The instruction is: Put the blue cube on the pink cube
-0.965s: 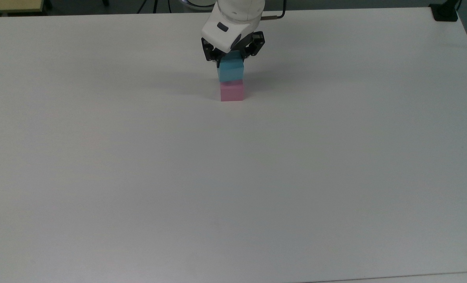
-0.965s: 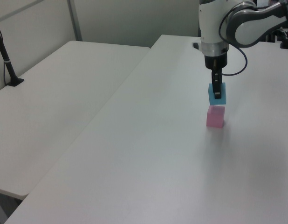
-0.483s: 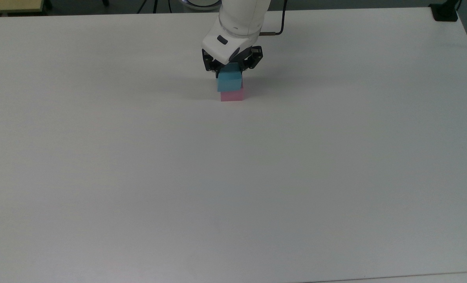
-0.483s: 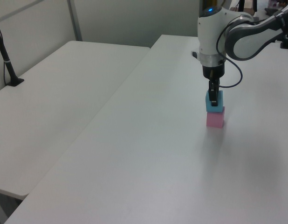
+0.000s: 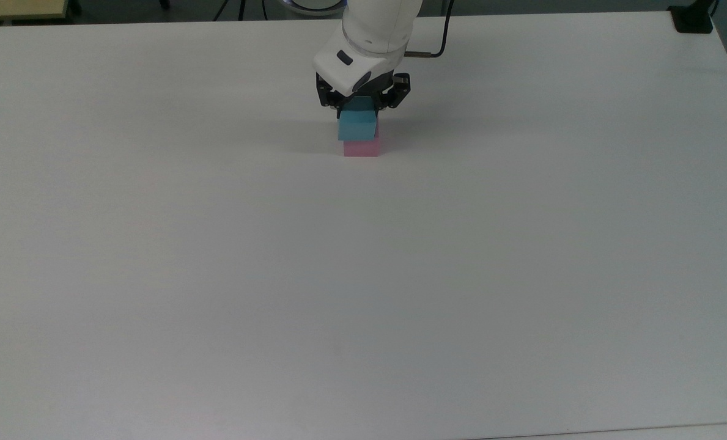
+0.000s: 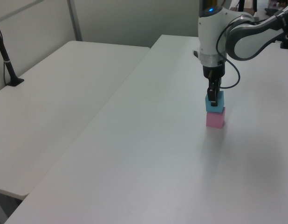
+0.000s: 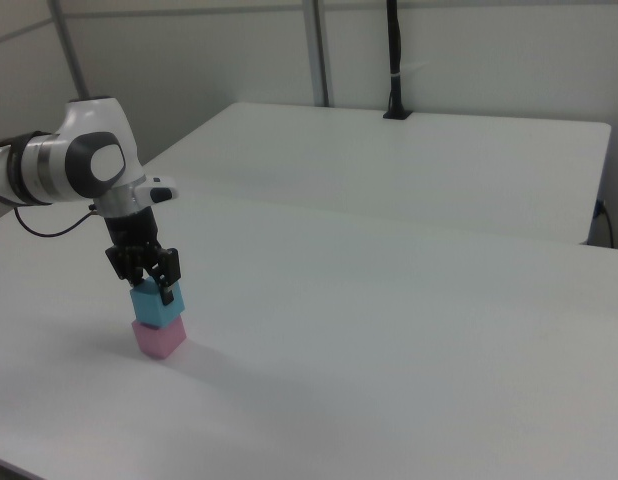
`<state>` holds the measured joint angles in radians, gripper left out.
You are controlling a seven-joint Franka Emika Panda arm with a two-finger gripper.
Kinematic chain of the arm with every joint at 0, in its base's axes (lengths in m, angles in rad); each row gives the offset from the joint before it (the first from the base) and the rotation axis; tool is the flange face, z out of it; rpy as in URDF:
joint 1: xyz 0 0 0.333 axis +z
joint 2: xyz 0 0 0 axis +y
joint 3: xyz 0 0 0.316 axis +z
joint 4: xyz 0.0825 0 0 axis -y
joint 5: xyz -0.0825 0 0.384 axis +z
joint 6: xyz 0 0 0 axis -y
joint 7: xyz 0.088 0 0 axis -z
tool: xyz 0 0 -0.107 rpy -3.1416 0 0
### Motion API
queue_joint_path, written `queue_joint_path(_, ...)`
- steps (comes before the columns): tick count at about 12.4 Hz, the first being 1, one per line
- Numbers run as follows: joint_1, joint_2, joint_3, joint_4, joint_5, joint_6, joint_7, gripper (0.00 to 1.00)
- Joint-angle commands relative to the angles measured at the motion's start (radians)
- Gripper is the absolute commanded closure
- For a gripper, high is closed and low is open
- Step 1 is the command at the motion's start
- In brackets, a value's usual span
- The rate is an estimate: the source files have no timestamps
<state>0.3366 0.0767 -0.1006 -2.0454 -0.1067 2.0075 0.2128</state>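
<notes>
Since a second ago, the blue cube [image 5: 357,125] has been coming down from a small gap above the pink cube [image 5: 361,147], and it is now sitting right on top of it, the two faces touching. The gripper [image 5: 361,109] is still holding the blue cube from above, its two dark fingers pressing against opposite sides of it, so the pincer is standing about one cube-width apart and holding nothing else.

In the top view the stack is lying toward 12 o'clock on the white table [image 5: 363,275], a little short of the far edge, with the arm's white wrist [image 5: 363,49] reaching in from 12 o'clock directly behind it. In the left view the pink cube [image 6: 215,119] is resting on the table toward 2 o'clock with the blue cube [image 6: 214,104] squarely over it, and the gripper [image 6: 213,95] is hanging vertically, one finger [image 6: 213,96] showing dark against the cube's near face. In the right view the pair is sitting toward 8 o'clock, blue cube [image 7: 156,303] over pink cube [image 7: 158,338], the upper one looking turned slightly against the lower, and the gripper [image 7: 152,283] is gripping it from above. A second white table [image 6: 55,102] is standing alongside, at 9 o'clock in the left view.
</notes>
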Motion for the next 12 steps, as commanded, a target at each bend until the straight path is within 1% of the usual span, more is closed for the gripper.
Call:
queue_joint_path(1,0.01,-0.037,0.002,-0.038,-0.004,-0.009,0.042,0.01)
queue_joint_path(3,0.01,-0.04,0.002,-0.029,-0.004,-0.035,0.098,0.0)
queue_joint_path(4,0.009,-0.051,0.001,-0.016,-0.004,-0.07,0.096,0.0)
queue_joint_path(5,0.001,-0.061,-0.005,0.02,-0.004,-0.114,0.082,0.0)
queue_joint_path(6,-0.007,-0.064,-0.02,0.083,-0.002,-0.156,0.035,0.0)
queue_joint_path(7,-0.025,-0.063,-0.062,0.162,0.016,-0.211,-0.057,0.0)
queue_joint_path(8,-0.056,-0.061,-0.111,0.26,0.094,-0.275,-0.202,0.0)
queue_joint_path(9,-0.073,-0.057,-0.154,0.334,0.11,-0.323,-0.257,0.0)
queue_joint_path(10,-0.082,-0.051,-0.156,0.362,0.099,-0.358,-0.248,0.0)
queue_joint_path(11,-0.118,-0.051,-0.156,0.373,0.099,-0.36,-0.234,0.0)
queue_joint_path(12,-0.134,-0.051,-0.156,0.385,0.101,-0.357,-0.234,0.0)
